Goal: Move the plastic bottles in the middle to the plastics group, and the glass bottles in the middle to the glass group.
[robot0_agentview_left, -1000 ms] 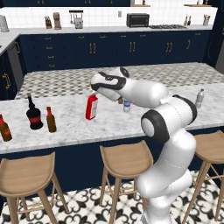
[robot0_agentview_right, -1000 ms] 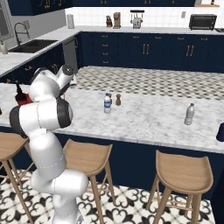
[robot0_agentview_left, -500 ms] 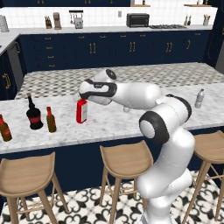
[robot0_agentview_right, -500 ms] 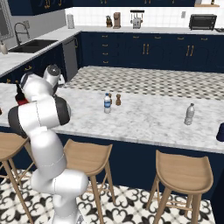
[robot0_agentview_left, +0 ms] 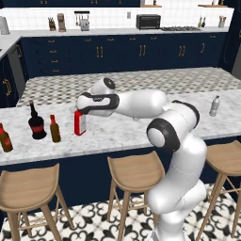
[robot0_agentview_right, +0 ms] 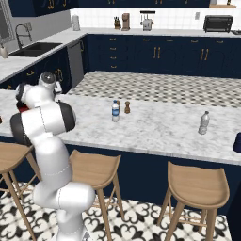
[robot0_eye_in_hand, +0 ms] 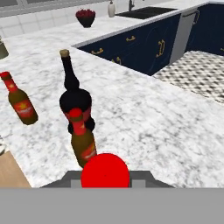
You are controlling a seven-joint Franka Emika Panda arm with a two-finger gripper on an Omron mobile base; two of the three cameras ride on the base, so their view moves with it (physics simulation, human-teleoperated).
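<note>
marble counter (robot0_agentview_left: pixel 141 132), long, with 3 wooden stools along its near edge. gripper (robot0_agentview_left: pixel 81 111) reached out to the left, fingers narrow and clamped on the red cap of the flat red bottle (robot0_agentview_left: pixel 80 123), which stands upright at the counter, just right of the slim brown bottle (robot0_agentview_left: pixel 55 129); whether its base touches the marble cannot be told. black bottle (robot0_agentview_left: pixel 36 122), round-bellied, long neck, red label, stands just left of the slim brown one and slightly farther back. stout brown bottle (robot0_agentview_left: pixel 5 138) at the far left, near the front edge. water bottle (robot0_agentview_right: pixel 115 111) with blue band mid-counter, upright, 1 small brown shaker (robot0_agentview_right: pixel 127 108) just beside it. plain clear bottle (robot0_agentview_left: pixel 214 106) upright at the right end, well apart from the rest. in the hand view the red cap (robot0_eye_in_hand: pixel 105 170) sits between the fingertips.
</note>
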